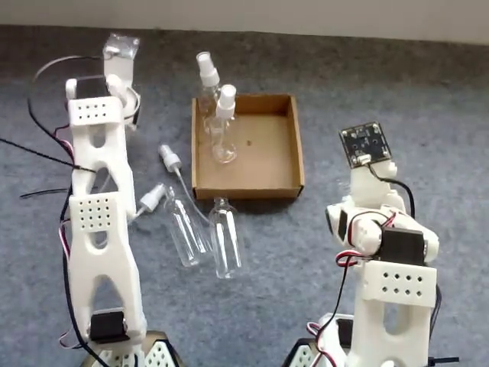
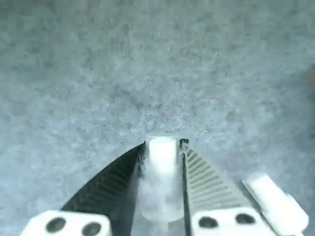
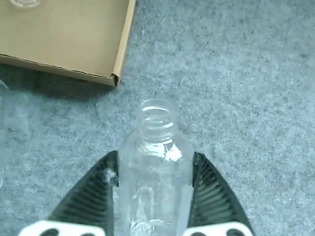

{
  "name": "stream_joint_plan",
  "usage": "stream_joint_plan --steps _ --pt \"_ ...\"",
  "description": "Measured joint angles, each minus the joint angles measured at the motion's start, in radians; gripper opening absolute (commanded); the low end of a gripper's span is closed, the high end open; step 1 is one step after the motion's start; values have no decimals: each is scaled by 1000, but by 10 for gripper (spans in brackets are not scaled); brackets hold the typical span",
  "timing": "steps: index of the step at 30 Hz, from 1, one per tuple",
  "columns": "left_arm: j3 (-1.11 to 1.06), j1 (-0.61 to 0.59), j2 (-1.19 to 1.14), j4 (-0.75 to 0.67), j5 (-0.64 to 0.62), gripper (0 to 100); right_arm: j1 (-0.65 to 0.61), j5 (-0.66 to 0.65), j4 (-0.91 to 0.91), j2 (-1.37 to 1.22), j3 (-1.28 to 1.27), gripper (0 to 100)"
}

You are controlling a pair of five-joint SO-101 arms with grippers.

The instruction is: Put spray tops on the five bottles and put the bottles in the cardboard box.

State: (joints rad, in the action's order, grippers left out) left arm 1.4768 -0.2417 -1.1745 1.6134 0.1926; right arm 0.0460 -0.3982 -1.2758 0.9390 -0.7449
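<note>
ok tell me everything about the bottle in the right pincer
Clear, plastic-looking bottle, seemingly empty, with rounded shoulders and a bare threaded neck: no spray top. The right pincer grips its body, a black finger against each side. The neck points out past the fingertips, over grey carpet, near a corner of the cardboard box.

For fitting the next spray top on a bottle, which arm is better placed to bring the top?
Left, likely. The left end effector is shut on a white plastic spray top; the right end effector grips a clear plastic bottle whose threaded neck is uncapped.
</note>
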Motion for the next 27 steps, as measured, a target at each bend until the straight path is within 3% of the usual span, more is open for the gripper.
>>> stream_joint_plan --steps 5,9,16,21,27 --pt "115 8 157 144 3 17 2 0 0 0 0 7" --pt "-14 2 371 157 -9 17 0 0 0 0 0 5" --pt "-537 9 944 158 -43 21 -160 0 55 0 0 5" --pt "-957 157 1430 152 -43 17 -315 112 281 2 -25 5" --pt "-1240 288 1858 -64 -54 16 -431 224 486 46 -157 5"
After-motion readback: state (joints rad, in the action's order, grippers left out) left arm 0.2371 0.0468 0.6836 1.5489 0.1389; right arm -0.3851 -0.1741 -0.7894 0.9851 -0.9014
